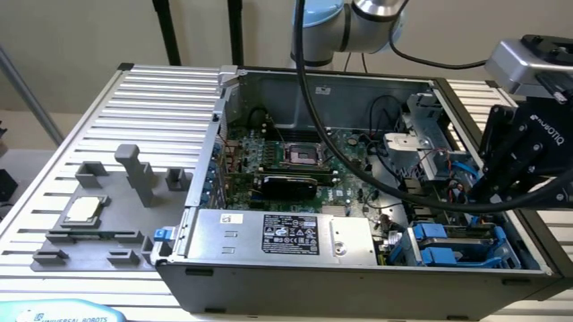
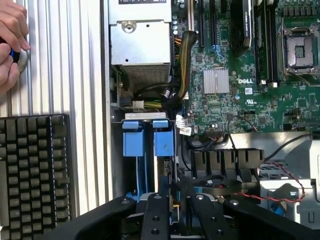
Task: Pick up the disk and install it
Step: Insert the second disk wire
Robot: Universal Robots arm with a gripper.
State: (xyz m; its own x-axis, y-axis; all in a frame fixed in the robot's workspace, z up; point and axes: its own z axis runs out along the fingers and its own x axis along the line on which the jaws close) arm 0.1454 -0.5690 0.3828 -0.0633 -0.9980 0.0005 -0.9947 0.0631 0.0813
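Note:
The disk [image 2: 164, 140] stands on edge in the drive bay of the open computer case [image 1: 206, 168], with its bright blue frame end toward the motherboard; its thin edge runs back between my fingers [image 2: 155, 220]. In the exterior view its blue frame [image 1: 436, 231] sits in the bay at the case's front right corner. My gripper [image 2: 178, 210] hangs over that bay [image 1: 479, 201] with its fingers part open, not yet closed on the disk's edge. The disk's metal face and label are hidden.
A second blue frame [image 2: 133, 140] sits in the slot beside the disk. The power supply box [image 1: 286, 235] and motherboard [image 1: 296, 161] occupy the case. A grey fixture [image 1: 98, 235] with a small silver chip [image 1: 82, 210] lies outside. A keyboard [image 2: 30, 170] and a hand [image 2: 10, 45] are nearby.

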